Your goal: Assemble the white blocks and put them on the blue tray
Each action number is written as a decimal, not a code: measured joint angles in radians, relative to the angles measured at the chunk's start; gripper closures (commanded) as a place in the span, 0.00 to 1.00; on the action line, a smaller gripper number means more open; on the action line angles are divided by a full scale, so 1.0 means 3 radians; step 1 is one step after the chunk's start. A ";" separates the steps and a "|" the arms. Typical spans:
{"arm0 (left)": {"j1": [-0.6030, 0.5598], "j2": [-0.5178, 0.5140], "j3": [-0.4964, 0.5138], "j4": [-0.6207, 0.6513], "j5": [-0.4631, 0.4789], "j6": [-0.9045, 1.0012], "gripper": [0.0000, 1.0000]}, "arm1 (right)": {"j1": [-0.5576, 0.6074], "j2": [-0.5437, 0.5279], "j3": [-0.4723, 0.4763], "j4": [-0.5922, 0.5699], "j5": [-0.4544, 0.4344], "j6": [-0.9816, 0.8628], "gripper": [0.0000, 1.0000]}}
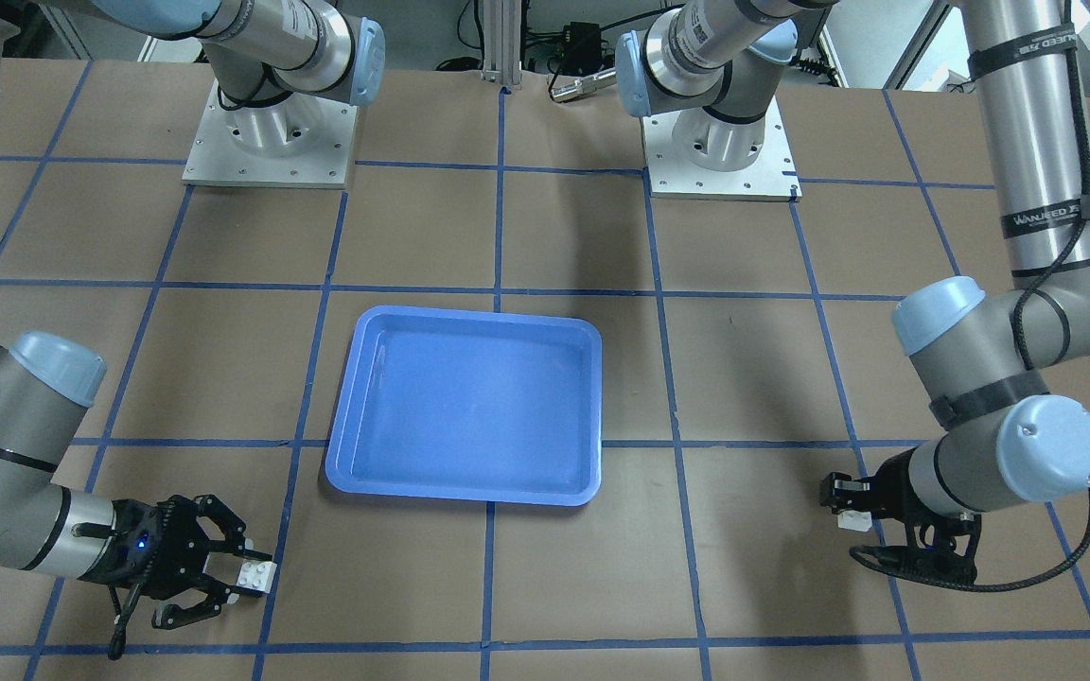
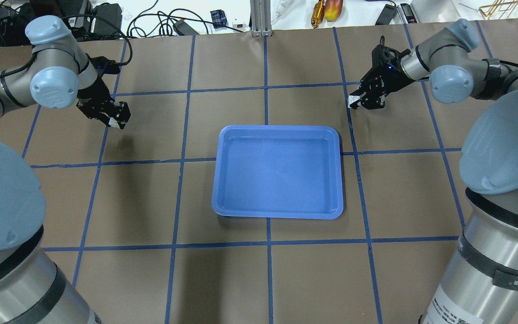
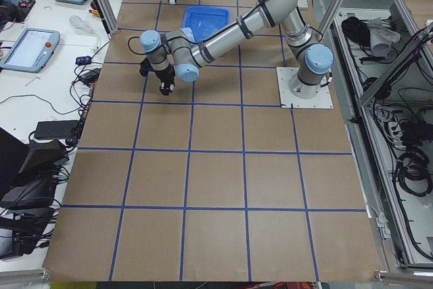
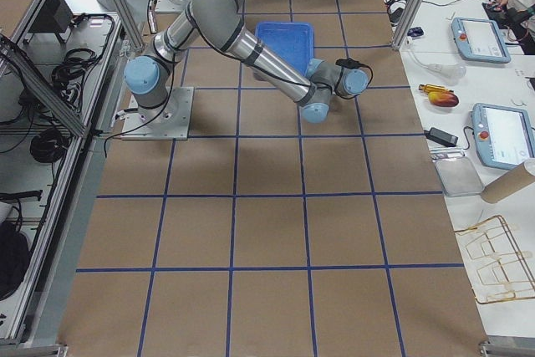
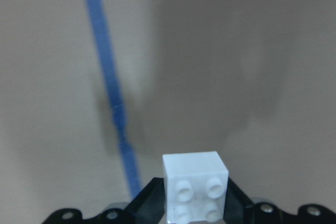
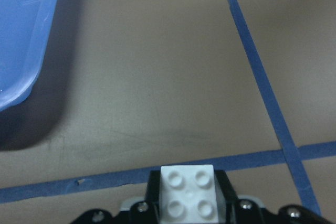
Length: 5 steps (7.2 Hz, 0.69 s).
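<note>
The blue tray [image 1: 469,402] lies empty at the table's middle, and it also shows in the overhead view [image 2: 279,173]. My left gripper [image 2: 116,119] is shut on a white block [image 2: 114,122] and holds it above the table, left of the tray. The left wrist view shows this block [image 5: 195,187] studs-up between the jaws. My right gripper [image 2: 357,100] is shut on the other white block [image 2: 353,100], right of the tray's far corner. The right wrist view shows that block [image 6: 188,192] and the tray's rim [image 6: 23,51]. In the front view they are the gripper on the picture's right and the one on its left.
Blue tape lines [image 2: 265,90] grid the brown table. The arms' base plates [image 1: 271,142] [image 1: 720,151] sit on the robot's side. Cables and tools [image 2: 322,9] lie beyond the far edge. My arms' large elbows [image 2: 2,189] [image 2: 502,144] hang over the near corners.
</note>
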 measured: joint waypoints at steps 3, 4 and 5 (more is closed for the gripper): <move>-0.0671 0.0166 -0.0034 -0.0015 -0.0164 -0.0688 1.00 | 0.0005 -0.0143 0.0017 0.0035 -0.0011 0.0032 0.94; -0.0888 0.0189 -0.0039 -0.0013 -0.0240 -0.0975 1.00 | 0.0026 -0.0273 0.0092 0.0065 -0.0018 0.0035 0.94; -0.1109 0.0192 -0.0045 -0.0013 -0.0304 -0.1266 1.00 | 0.0061 -0.0459 0.0249 0.0082 -0.0034 0.0040 0.95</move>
